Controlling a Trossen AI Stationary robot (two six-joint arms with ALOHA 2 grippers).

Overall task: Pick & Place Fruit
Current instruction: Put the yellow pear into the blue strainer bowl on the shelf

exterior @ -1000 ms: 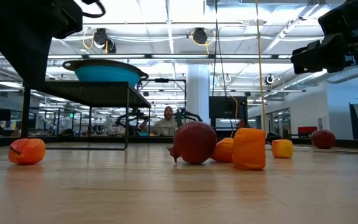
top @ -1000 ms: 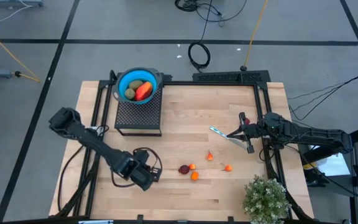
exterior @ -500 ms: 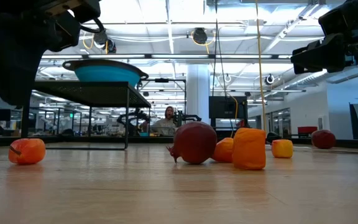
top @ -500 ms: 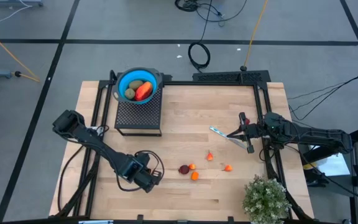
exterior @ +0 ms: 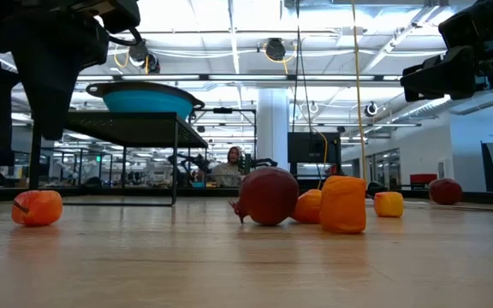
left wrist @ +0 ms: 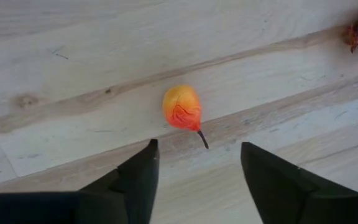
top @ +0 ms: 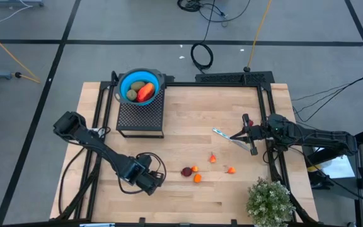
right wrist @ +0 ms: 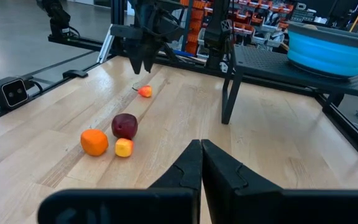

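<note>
A small orange fruit with a dark stem (left wrist: 181, 107) lies on its side on the wooden table, near the left front. My left gripper (left wrist: 197, 146) hangs over it, pointing down and open, its two fingers (exterior: 51, 103) above the fruit (exterior: 37, 208) and clear of it. A dark red fruit (top: 186, 171) and several tiny orange ones (top: 197, 178) lie mid-table. A brownish-green fruit and a red-orange one sit in the blue bowl (top: 126, 81). My right gripper (top: 246, 135) waits shut at the right.
The bowl stands on a black mesh rack (top: 140, 116) at the far left. A thin silvery utensil (top: 222, 133) lies beside my right gripper. A bushy green plant (top: 270, 200) stands at the near right corner. Bare wood spreads between the rack and the fruits.
My left gripper has opened over the small orange fruit: its shut fingers have parted into a wide gap. The fruit has stayed where it lay on the table.
</note>
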